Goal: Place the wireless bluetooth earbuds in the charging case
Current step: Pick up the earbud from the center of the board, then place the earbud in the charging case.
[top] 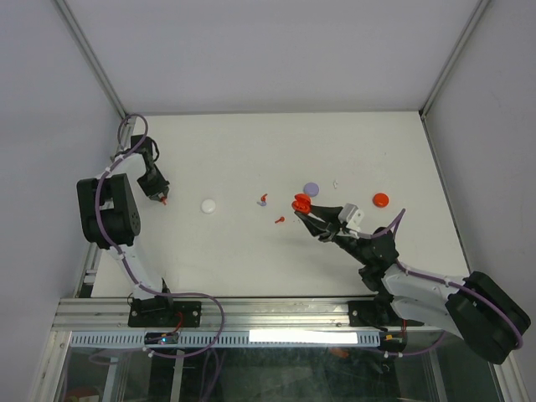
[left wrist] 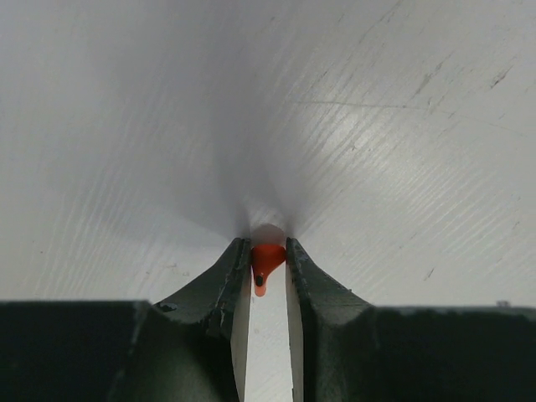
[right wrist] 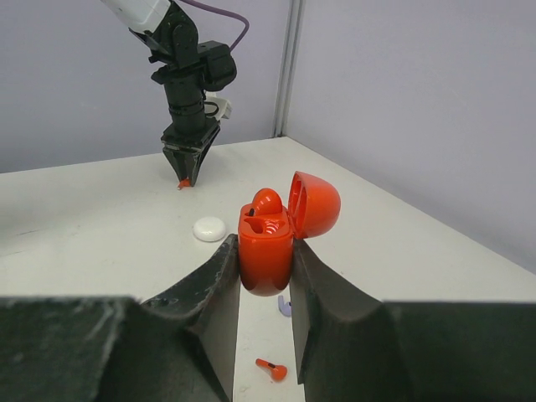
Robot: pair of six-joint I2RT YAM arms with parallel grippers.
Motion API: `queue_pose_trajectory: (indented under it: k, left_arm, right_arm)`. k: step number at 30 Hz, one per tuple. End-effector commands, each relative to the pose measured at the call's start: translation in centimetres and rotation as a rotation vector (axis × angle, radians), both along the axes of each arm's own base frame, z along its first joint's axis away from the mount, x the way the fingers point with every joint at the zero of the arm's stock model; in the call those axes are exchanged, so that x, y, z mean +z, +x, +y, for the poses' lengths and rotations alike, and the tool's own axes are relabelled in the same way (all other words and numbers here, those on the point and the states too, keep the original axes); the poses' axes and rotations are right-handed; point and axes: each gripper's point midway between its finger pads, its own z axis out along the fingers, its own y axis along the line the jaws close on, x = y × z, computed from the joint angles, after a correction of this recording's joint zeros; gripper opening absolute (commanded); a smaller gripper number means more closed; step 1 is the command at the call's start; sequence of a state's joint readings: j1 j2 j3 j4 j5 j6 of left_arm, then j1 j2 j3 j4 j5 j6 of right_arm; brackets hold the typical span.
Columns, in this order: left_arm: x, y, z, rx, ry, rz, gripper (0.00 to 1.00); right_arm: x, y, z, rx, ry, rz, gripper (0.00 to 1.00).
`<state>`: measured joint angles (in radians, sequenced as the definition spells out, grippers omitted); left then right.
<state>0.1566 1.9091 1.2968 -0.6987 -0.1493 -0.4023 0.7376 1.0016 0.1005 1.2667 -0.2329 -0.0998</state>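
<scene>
The left tool (left wrist: 268, 244) is pinched almost closed on a red earbud (left wrist: 266, 260), which sits between the very tips with its stem pointing back down the slit. The tips point straight down at the bench (top: 251, 151); whether the bud touches the surface cannot be told. In the top view this tool stands toward the bench's 9 o'clock edge. A white puck (top: 208, 205) lies at 3 o'clock from it, well apart.

The right tool (right wrist: 265, 243) is clamped on the red charging case (right wrist: 266, 272), one finger on each side, holding it upright above the bench. Its lid (right wrist: 316, 203) is swung open toward 2 o'clock in the wrist view, and a seated red bud (right wrist: 266, 201) shows in the top of the case. In the top view the case is right of the bench's middle. A purple puck (top: 311, 188) lies just beside it at 1 o'clock and a red puck (top: 381, 199) well apart at 3 o'clock. A loose red earbud (top: 280, 220) lies near at 8 o'clock. At 9 o'clock a further red bud (top: 264, 198) lies just beside a pale purple earbud (right wrist: 285, 306)
</scene>
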Motion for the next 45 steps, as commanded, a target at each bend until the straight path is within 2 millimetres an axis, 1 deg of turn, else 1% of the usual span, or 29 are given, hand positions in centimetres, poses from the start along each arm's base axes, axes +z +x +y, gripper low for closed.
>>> queue_pose_trajectory:
  k: [1,6,9,11,12,17,18,20,23,32,34,40,45]
  left_arm:
    - [3.2,0.3,-1.6,-0.035,-0.054,-0.092,0.18]
    - [6.1,0.5,-3.3,-0.058,-0.068,-0.172,0.16]
    - [8.3,0.4,-5.0,-0.092,-0.084,-0.232,0.15]
    - [9.8,0.3,-6.6,-0.124,-0.092,-0.281,0.15]
    - [10.7,0.2,-7.9,-0.152,-0.092,-0.305,0.14]
    - [14.4,-0.6,-13.0,-0.243,-0.097,-0.420,0.14]
    - [14.9,-0.7,-14.0,-0.263,-0.100,-0.435,0.14]
    - [16.9,-1.2,-15.9,-0.296,-0.116,-0.493,0.13]
    - [18.9,-1.8,-18.3,-0.327,-0.143,-0.557,0.12]
    - [24.6,-4.5,-24.0,-0.394,-0.253,-0.764,0.09]
    - [25.5,-5.1,-25.4,-0.414,-0.284,-0.795,0.09]
    - [29.1,-7.4,-30.1,-0.492,-0.369,-0.894,0.08]
    - [31.1,-10.0,-33.9,-0.564,-0.427,-0.957,0.09]
  right_arm:
    - [2.4,-0.4,0.3,0.023,0.027,-0.074,0.00]
    - [2.8,-0.5,0.6,0.035,0.022,-0.088,0.00]
    - [3.1,-0.4,0.8,0.039,0.020,-0.094,0.00]
    - [3.2,-0.4,0.9,0.044,0.018,-0.095,0.00]
    - [3.3,-0.4,1.0,0.046,0.018,-0.097,0.00]
    - [3.9,-0.5,1.2,0.053,0.029,-0.114,0.00]
    - [4.0,-0.5,1.2,0.053,0.032,-0.119,0.00]
    - [4.3,-0.5,1.3,0.056,0.035,-0.129,0.00]
    - [4.6,-0.5,1.4,0.057,0.040,-0.141,0.00]
    - [5.4,-0.1,1.6,0.046,0.044,-0.166,0.00]
    - [5.4,0.1,1.7,0.044,0.046,-0.167,0.00]
    - [5.5,0.2,1.9,0.046,0.054,-0.178,0.00]
    - [5.7,0.5,2.1,0.042,0.064,-0.180,0.00]
